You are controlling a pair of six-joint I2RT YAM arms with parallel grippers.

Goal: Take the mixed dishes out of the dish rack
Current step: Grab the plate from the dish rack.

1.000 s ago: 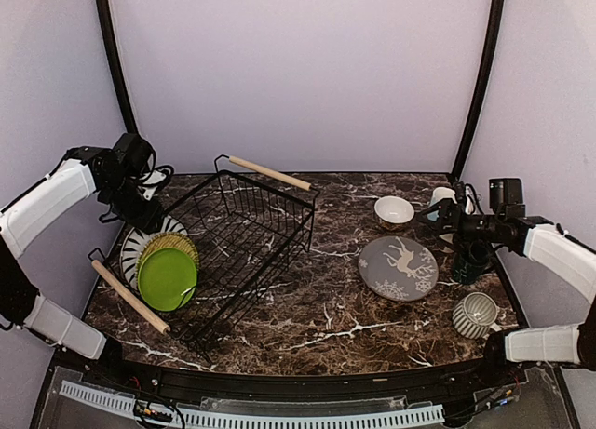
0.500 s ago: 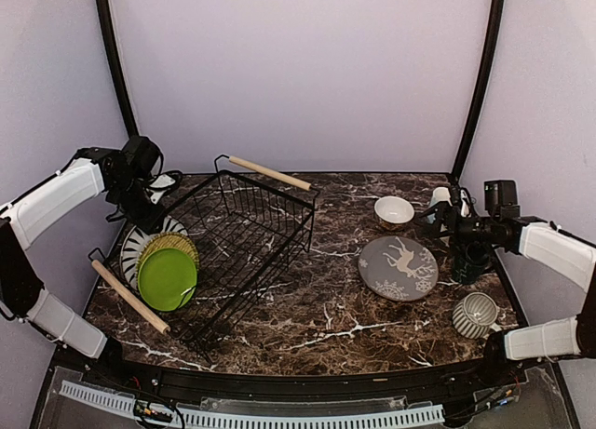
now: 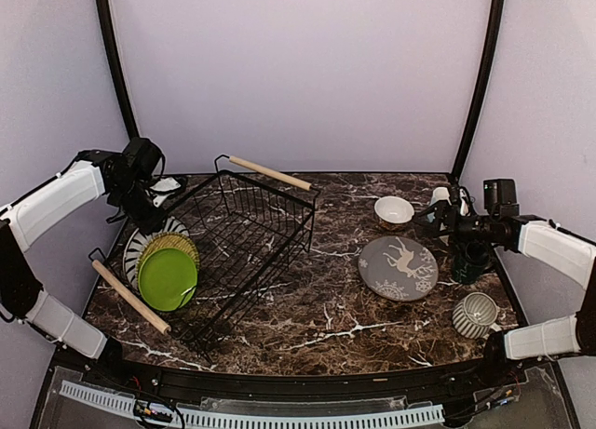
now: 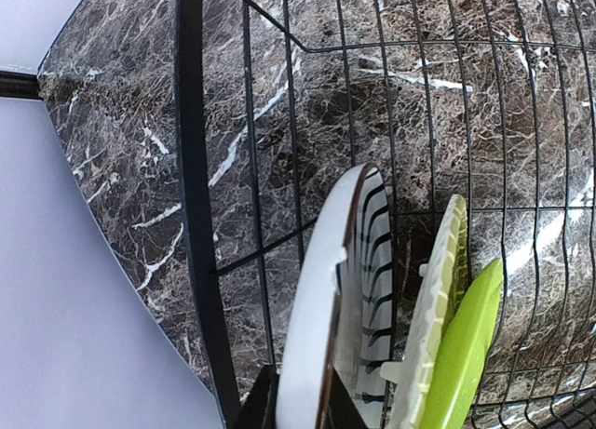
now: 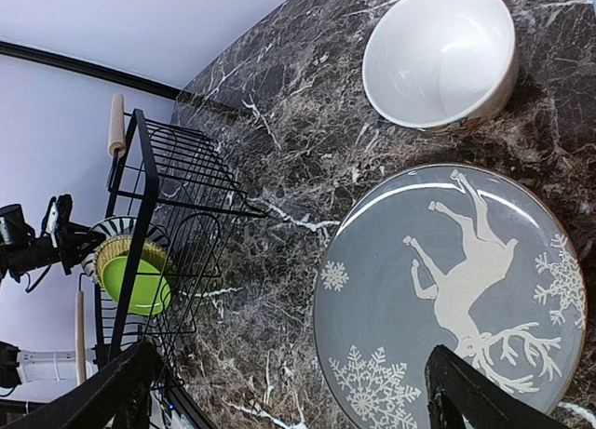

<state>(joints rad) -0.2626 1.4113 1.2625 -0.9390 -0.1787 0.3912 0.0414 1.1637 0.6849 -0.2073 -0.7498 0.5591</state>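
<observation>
The black wire dish rack stands tilted at centre left. At its left end stand the black-and-white striped plate, the olive-yellow plate and the lime green plate. My left gripper sits on the striped plate's upper rim. In the left wrist view its jaws clamp that rim. My right gripper is open and empty above the grey deer plate. On the table at the right are the cream bowl, small white cup, dark teal mug and striped mug. The light blue cup is hidden.
The rack's wooden handles lie at the back and front left. The left wall and a black frame post stand close behind the left arm. The table's right edge runs just beyond the mugs.
My left gripper has shifted slightly right and down onto the striped plate's rim. My right gripper has edged a little to the left. The dishes have not moved.
</observation>
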